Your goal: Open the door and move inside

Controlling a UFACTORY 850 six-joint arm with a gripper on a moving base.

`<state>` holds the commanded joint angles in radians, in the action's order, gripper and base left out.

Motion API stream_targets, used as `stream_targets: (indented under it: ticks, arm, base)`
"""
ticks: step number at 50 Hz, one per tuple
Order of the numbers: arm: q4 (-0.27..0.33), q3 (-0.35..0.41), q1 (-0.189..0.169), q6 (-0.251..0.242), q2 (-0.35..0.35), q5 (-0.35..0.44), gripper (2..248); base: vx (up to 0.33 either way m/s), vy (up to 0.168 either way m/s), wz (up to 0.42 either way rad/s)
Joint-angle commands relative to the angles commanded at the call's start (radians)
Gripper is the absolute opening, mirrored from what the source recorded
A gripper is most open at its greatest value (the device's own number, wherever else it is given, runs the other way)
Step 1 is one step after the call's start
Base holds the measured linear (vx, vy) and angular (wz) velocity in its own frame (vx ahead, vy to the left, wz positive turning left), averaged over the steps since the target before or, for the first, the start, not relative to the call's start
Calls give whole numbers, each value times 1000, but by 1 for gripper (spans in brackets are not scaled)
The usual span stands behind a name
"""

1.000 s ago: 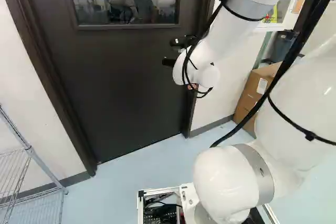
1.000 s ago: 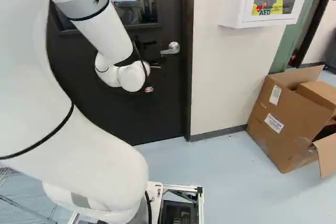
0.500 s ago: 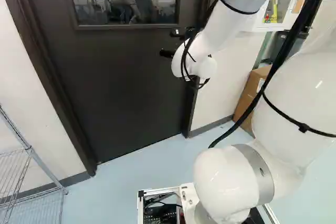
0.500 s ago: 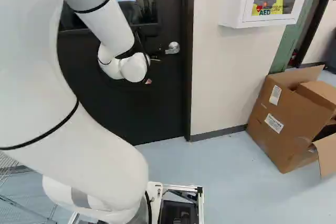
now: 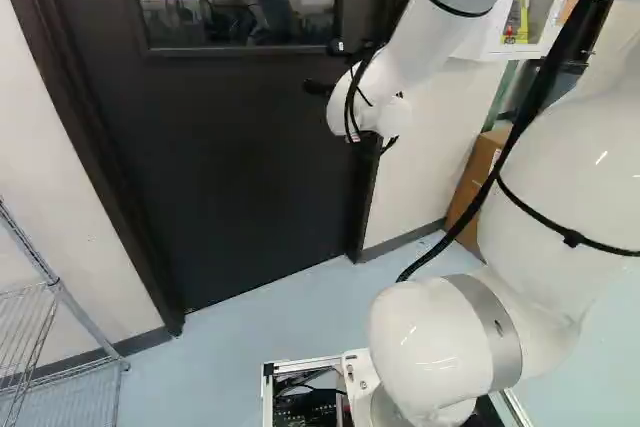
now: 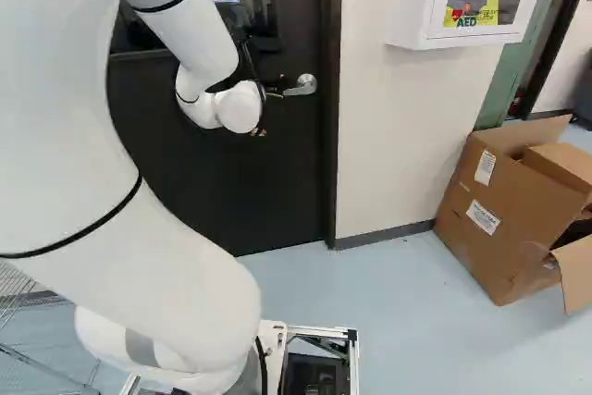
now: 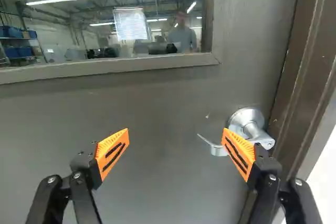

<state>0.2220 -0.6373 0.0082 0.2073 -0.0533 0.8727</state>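
Pincer (image 5: 318, 67) agape, I reach toward the closed door (image 5: 230, 167), both fingers spread wide with nothing gripped between them. How they stand I get from the wrist view alone; there the orange pads (image 7: 244, 148) lean in toward each other, well apart. Calling the top of each view twelve, I have the lever handle (image 7: 251, 124) between three and four o'clock, overlapped by my right finger. Whether that finger touches the lever I cannot tell.

My right base view catches the handle too, close to its own twelve o'clock and just beyond my arm (image 6: 185, 293), while the left base view loses it behind me. That left one makes up for it with the door's full width down at the floor and a wire rack (image 5: 90, 326) at eight o'clock. The door's window (image 5: 240, 7) shows in all three. At half past one in the right base view hangs a white wall cabinet (image 6: 421, 6); between three and four sits an open cardboard box (image 6: 499, 228), of which the left base view gives me only a part.
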Motion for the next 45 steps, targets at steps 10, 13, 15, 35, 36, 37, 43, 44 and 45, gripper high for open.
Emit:
stream_targets:
  ticks: [10,13,15,35,36,37,43,44,45]
  arm:
    - [20,-21,-9,0,6,0,247]
    - [22,-29,-10,0,13,0,247]
    - [22,-35,-11,0,18,0,247]
    - [23,-104,-31,0,86,0,247]
    - [23,-107,-33,0,90,0,247]
    - [23,-110,-34,0,93,0,247]
    - [27,-126,-40,0,108,-1,247]
    - [29,-128,-41,0,110,-1,247]
    - [31,-131,-41,0,113,-1,247]
  base:
    - [0,0,0]
    - [0,0,0]
    - [0,0,0]
    - [0,0,0]
    - [0,0,0]
    - [0,0,0]
    - [0,0,0]
    - [0,0,0]
    - [0,0,0]
